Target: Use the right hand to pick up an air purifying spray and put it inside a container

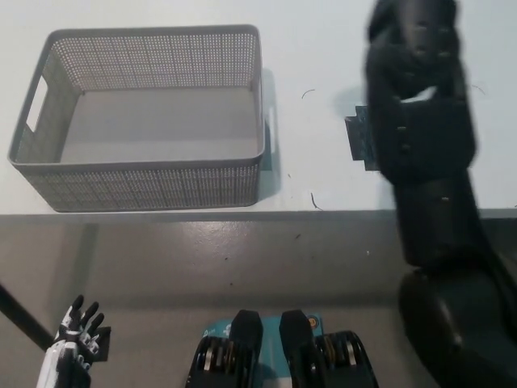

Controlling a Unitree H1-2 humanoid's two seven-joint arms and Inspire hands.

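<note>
Carrying step, by the look of it. Black right arm [420, 137] raised high over the table [323, 48], hand and spray out of frame above (grip impossible to tell). Best swung left, level over the empty grey basket [145, 174], then lowered inside. White left hand [73, 343] idle at lower left, fingers apart.

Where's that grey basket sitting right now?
In the head view, the grey basket sits on the white table at the robot's left, near the front edge. The black right arm rises across the table well to its right, apart from it.
</note>
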